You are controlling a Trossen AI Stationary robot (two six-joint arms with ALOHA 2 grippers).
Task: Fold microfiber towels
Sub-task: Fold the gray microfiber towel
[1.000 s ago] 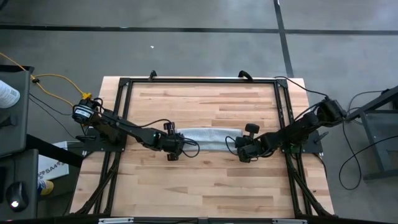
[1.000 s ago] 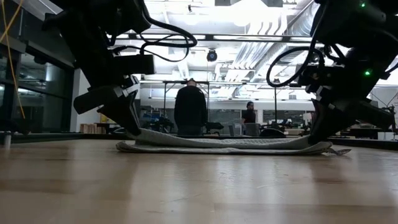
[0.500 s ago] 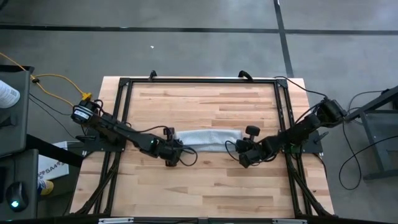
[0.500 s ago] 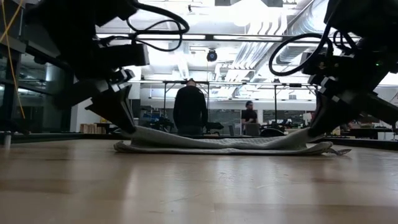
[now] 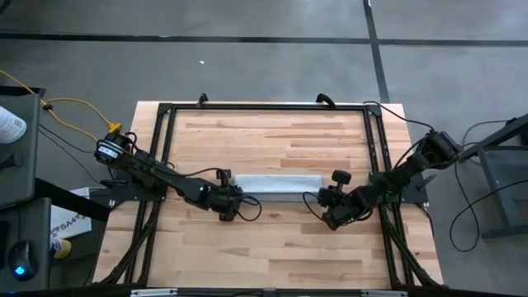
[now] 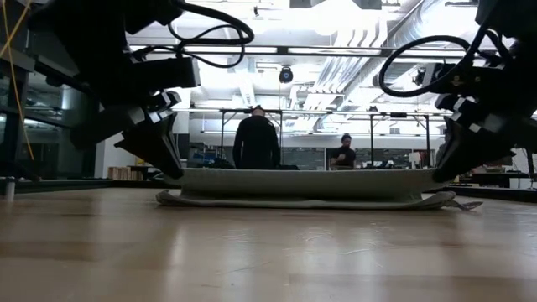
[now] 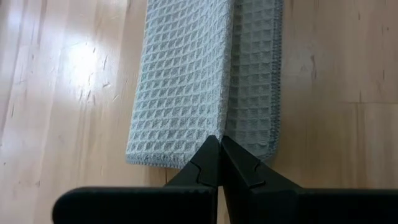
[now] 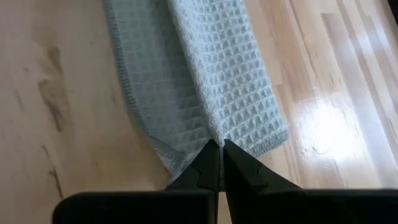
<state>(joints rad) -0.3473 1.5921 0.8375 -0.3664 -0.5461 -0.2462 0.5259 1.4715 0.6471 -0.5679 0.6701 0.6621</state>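
Both pairs of fingers are pinched tight on the towel (image 5: 276, 182): the left gripper (image 7: 220, 163) clamps one short end, the right gripper (image 8: 220, 164) the other, each biting a raised fold of the waffle cloth. The towel lies stretched between them as a narrow folded strip on the middle of the table (image 5: 272, 132), its upper layer lifted taut above the lower. Two people (image 6: 256, 143) stand far behind.

towel (image 5: 277, 182) pulled taut, straight | right gripper (image 5: 332, 213) drawn outward
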